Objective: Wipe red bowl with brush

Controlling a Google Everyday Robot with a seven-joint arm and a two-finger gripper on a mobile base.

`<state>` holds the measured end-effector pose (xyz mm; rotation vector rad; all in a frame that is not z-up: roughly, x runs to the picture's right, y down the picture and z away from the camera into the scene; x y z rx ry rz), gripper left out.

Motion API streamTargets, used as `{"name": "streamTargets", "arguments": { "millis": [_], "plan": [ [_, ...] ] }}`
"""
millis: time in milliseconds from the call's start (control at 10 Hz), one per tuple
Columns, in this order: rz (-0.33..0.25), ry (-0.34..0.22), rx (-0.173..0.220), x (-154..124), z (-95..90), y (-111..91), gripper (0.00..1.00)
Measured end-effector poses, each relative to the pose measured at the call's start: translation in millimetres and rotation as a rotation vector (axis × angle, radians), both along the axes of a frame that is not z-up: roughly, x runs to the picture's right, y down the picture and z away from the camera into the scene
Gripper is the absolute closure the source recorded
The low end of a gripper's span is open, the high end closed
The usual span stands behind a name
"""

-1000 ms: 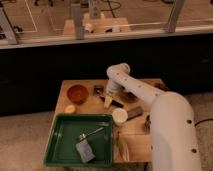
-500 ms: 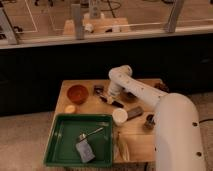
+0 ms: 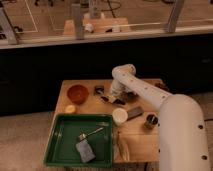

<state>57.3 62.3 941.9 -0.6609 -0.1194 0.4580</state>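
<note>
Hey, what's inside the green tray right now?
In the green tray lie a metal spoon and a grey block. Whatever is under the block is covered. The claw is over the wooden table, down by the brush, not in the tray.

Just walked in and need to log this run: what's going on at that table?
A white one-armed robot is reaching over the wooden table. Its gripper is down at the back of the table, shut around the spot where the slim black brush lies, apparently picking it up. The red bowl it is meant to wipe sits untouched nearby. A green tray in front holds a spoon and a grey block.
</note>
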Motion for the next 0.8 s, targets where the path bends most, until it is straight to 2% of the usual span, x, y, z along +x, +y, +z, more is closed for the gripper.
{"name": "streamTargets", "arguments": {
  "millis": [200, 400, 600, 800],
  "plan": [
    [0.053, -0.011, 0.023, 16.4, -19.6, -20.3, 1.0],
    [0.083, -0.028, 0.054, 27.4, -41.5, -41.9, 1.0],
    [0.081, -0.057, 0.092, 30.2, -57.2, -64.1, 1.0],
    [0.064, -0.078, 0.112, 25.8, -60.2, -74.4, 1.0]
  ]
}}
